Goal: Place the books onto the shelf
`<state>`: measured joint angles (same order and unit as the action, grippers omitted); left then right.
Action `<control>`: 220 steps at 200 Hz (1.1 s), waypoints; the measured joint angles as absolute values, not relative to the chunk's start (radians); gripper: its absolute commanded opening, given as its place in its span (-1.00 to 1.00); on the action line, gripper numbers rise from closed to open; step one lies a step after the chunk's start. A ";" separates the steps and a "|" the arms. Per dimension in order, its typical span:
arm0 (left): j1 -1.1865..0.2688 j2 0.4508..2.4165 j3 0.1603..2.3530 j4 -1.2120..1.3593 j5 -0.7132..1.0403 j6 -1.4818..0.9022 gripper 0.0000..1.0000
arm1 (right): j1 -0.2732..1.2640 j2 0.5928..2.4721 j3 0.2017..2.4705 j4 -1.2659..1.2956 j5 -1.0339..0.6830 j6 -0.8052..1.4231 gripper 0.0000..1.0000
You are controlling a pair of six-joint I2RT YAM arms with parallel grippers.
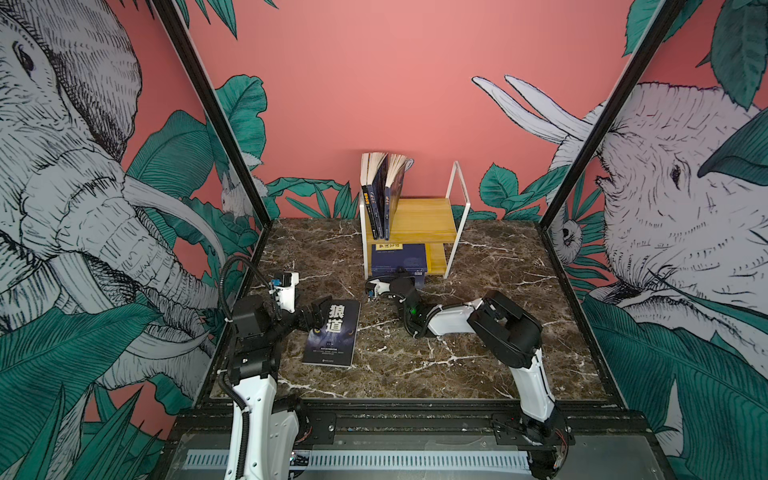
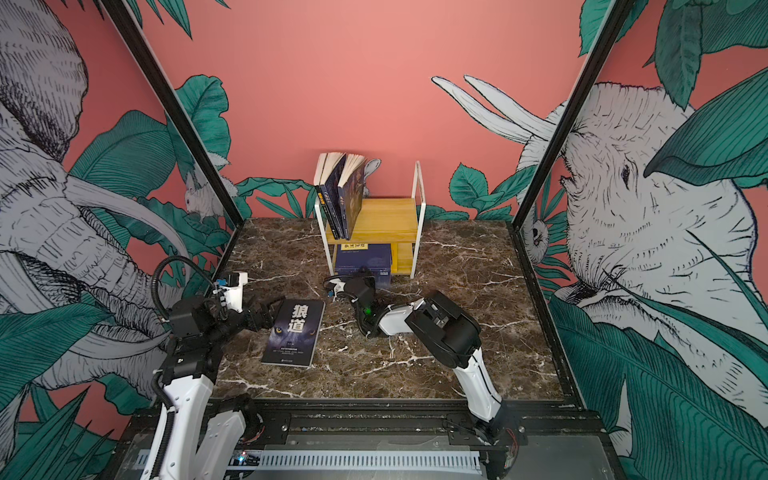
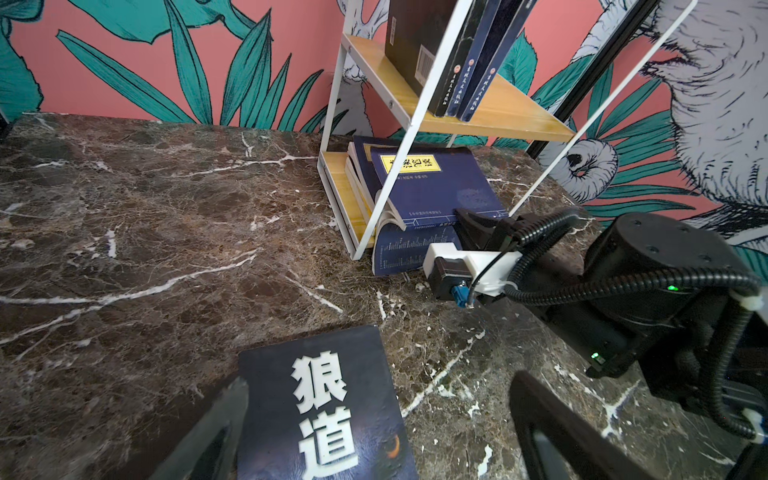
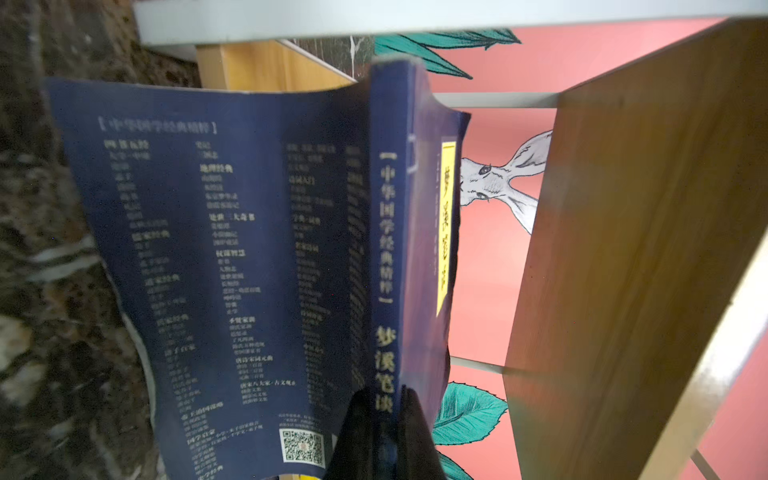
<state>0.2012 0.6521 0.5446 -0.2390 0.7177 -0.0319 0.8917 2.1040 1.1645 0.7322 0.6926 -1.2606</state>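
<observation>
The shelf (image 1: pixel 424 216) (image 2: pixel 386 216) stands at the back of the table. Three upright books (image 1: pixel 380 195) (image 2: pixel 338 195) (image 3: pixel 469 62) lean at the left end of its upper board (image 3: pixel 519 120). A navy book with a yellow label (image 1: pixel 399 257) (image 2: pixel 363 257) (image 3: pixel 432 183) (image 4: pixel 249 249) lies half in the lower tier, over another navy one. My right gripper (image 1: pixel 401 277) (image 2: pixel 365 275) (image 3: pixel 469 220) (image 4: pixel 388 424) is shut on its spine, and its back cover sags open. The black wolf-eyes book (image 1: pixel 332 332) (image 2: pixel 295 332) (image 3: pixel 324 407) lies flat on the table. My left gripper (image 1: pixel 319 312) (image 2: pixel 270 313) (image 3: pixel 378 432) is open at its far left edge.
The dark marble table (image 1: pixel 478 332) (image 2: pixel 436 332) is edged by black frame posts and mural walls. The shelf's white metal frame (image 3: pixel 399 166) (image 4: pixel 415 16) and the underside of the upper board (image 4: pixel 623 249) sit close around the held navy book.
</observation>
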 measured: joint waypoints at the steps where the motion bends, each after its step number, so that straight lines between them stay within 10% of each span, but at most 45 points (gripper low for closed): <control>1: 0.200 0.652 0.545 -0.239 0.718 -0.031 0.99 | 0.892 2.103 1.164 0.731 0.693 -1.260 -1.00; 105: 0.171 0.633 0.523 -0.205 0.805 -0.087 0.99 | 1.019 1.596 1.053 0.192 0.736 -1.046 -1.00; 220: 0.001 0.819 0.568 0.009 0.991 -0.939 0.99 | 1.107 1.476 1.138 -0.113 0.714 -0.542 -1.00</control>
<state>0.0010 0.8188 0.5678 0.0093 0.9909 -0.9394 1.1069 1.4761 1.1378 -0.1135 0.7136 -0.5419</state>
